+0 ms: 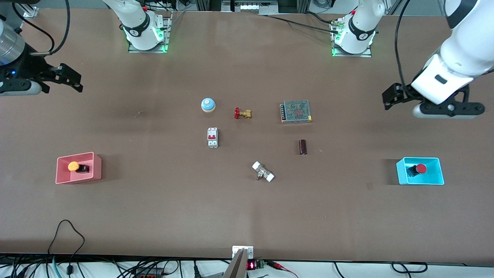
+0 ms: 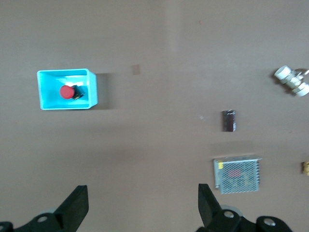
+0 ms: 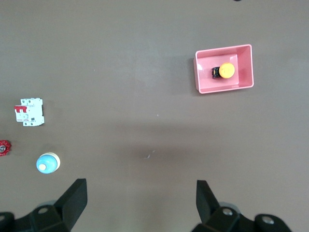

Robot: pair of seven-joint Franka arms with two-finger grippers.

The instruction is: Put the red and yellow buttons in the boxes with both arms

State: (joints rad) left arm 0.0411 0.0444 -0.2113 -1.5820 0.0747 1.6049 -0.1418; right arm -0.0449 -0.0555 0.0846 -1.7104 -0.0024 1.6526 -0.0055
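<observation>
The orange-yellow button (image 1: 73,166) lies in the pink box (image 1: 79,177) toward the right arm's end of the table. The red button (image 1: 421,168) lies in the cyan box (image 1: 420,180) toward the left arm's end. My right gripper (image 1: 80,82) is open and empty, up in the air over bare table. My left gripper (image 1: 386,101) is open and empty, over bare table too. The left wrist view shows its gripper (image 2: 143,193) apart from the cyan box (image 2: 91,92) and red button (image 2: 66,91). The right wrist view shows its gripper (image 3: 140,188) apart from the pink box (image 3: 224,88) and yellow button (image 3: 226,70).
In the table's middle lie a blue-white dome (image 1: 208,104), a brass valve with a red handle (image 1: 242,113), a white circuit breaker (image 1: 212,137), a metal power supply (image 1: 296,111), a dark cylinder (image 1: 303,146) and a white-ended fitting (image 1: 263,172).
</observation>
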